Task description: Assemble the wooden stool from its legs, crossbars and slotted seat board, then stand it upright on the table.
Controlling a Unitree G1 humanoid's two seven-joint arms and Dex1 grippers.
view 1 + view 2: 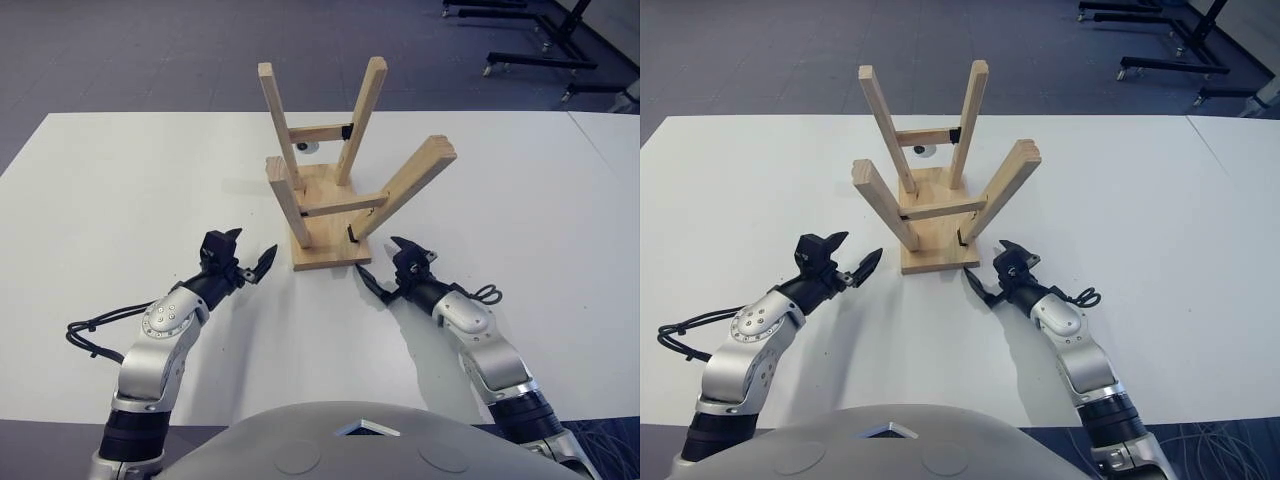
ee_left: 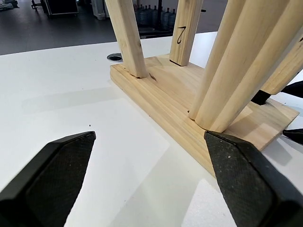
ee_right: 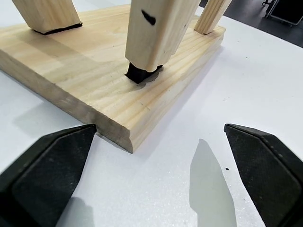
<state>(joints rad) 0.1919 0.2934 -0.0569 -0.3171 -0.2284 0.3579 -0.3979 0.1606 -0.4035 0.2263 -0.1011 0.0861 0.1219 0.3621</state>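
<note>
Left fingers point(image 1: 264, 258) wide, empty, just left of stool point(image 1: 325, 235). Right fingers point(image 1: 368, 278) wide, empty, at its near right corner. Stool looks assembled, seat down on bench point(image 1: 120, 200), legs up. Next, likely: grip both sides, invert.

A single hand-drawn figure that reads like a "2" stands in black on one wooden leg point(image 2: 184, 26), low down, just above where it meets the seat board point(image 2: 163, 92). A second leg point(image 3: 158, 33) bears a small black blot close to the seat board, too shapeless to read as any character.
</note>
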